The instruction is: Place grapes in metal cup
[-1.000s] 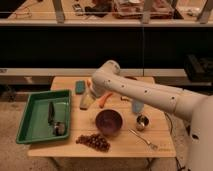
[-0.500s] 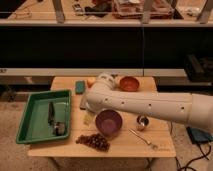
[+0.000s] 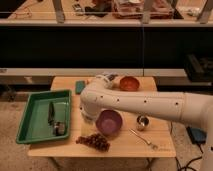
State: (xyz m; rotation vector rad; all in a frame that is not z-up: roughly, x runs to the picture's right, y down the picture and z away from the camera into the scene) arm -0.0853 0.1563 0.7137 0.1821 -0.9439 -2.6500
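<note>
The grapes (image 3: pixel 93 141) are a dark reddish-purple bunch lying on the wooden table (image 3: pixel 125 150) near its front edge, just left of centre. The metal cup (image 3: pixel 142 122) is small and shiny and stands upright to the right of the purple bowl (image 3: pixel 109 122). My white arm (image 3: pixel 150 105) reaches in from the right and bends down at the table's left side. My gripper (image 3: pixel 88 117) points down beside the purple bowl's left rim, a little above and behind the grapes. It is mostly hidden by the arm. The cup is empty as far as I can see.
A green tray (image 3: pixel 30 131) on the left holds a dark utensil (image 3: pixel 51 113) and a small round object (image 3: pixel 60 129). An orange-red bowl (image 3: pixel 129 83) and a teal object (image 3: pixel 80 87) sit at the back. A metal fork (image 3: pixel 144 140) lies front right.
My arm has swung left toward the table's front, bringing the gripper close to the grapes. It now hides the carrot and uncovers the orange-red bowl. The objects have not moved.
</note>
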